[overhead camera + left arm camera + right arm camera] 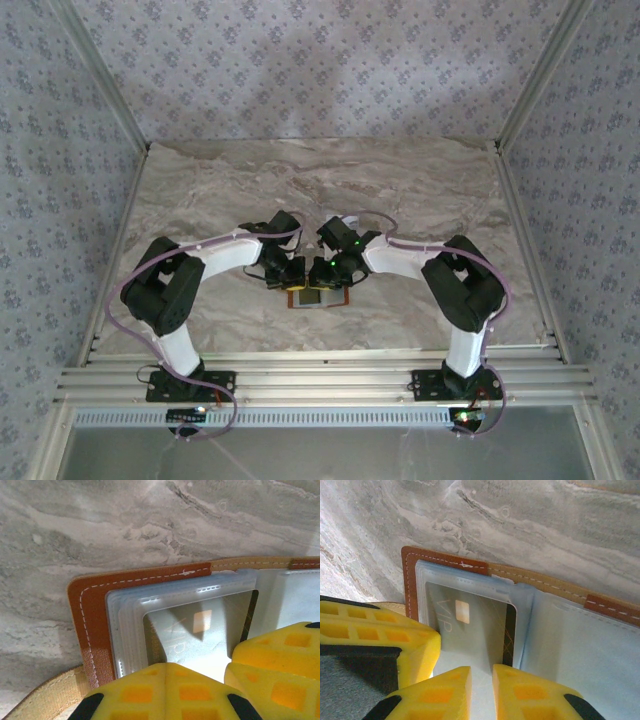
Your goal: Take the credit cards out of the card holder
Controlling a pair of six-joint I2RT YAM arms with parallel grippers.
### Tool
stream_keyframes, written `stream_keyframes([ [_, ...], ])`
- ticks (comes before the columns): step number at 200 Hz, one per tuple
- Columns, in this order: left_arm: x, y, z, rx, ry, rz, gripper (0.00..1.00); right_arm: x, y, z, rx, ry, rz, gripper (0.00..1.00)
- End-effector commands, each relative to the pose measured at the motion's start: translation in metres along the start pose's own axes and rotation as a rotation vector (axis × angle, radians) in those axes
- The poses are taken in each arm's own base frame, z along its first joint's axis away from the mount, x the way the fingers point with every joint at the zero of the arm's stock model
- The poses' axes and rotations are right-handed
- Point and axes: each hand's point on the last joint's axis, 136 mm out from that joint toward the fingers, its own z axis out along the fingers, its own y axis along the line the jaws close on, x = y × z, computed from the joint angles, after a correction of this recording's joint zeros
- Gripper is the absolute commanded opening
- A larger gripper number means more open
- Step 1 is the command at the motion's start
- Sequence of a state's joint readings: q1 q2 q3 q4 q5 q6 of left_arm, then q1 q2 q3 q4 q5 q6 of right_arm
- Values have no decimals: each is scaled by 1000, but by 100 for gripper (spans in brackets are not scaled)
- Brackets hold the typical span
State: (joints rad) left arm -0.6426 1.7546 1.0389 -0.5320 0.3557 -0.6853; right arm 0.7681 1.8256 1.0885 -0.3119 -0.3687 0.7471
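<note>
Card holder [95, 610] open flat, long axis left-right, left hand [165, 666] pressed together, right hand [481, 670] slightly parted

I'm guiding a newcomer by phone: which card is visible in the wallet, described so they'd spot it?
Toward the near middle of the marble table lies the open brown leather card holder. Inside its stack of clear sleeves sits a silvery-grey card. Its gold chip and faint VIP lettering set it apart from the blank sleeve alongside.

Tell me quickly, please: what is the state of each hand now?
Left hand: closed, over the wallet; nothing visibly held.
Right hand: narrow gap, at a card; grip cannot be told.
</note>
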Motion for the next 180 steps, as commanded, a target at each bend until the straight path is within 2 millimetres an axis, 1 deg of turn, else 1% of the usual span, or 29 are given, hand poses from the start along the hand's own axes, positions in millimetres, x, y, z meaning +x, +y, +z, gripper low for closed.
stream_keyframes([
  [1,11,8,2,-28,31,-11,7,7,-22,2,89,15,12,21],
  [69,11,10,2,-36,30,-12,7,8,-28,-1,135,8,3,21],
  [100,11,13,1,-59,23,-9,7,7,-30,-5,154,-2,-4,26],
  [128,11,16,-1,-73,20,-4,7,7,-32,-5,163,1,-3,27],
  [180,12,19,0,-86,20,-5,7,7,-32,-8,170,-7,-2,33],
])
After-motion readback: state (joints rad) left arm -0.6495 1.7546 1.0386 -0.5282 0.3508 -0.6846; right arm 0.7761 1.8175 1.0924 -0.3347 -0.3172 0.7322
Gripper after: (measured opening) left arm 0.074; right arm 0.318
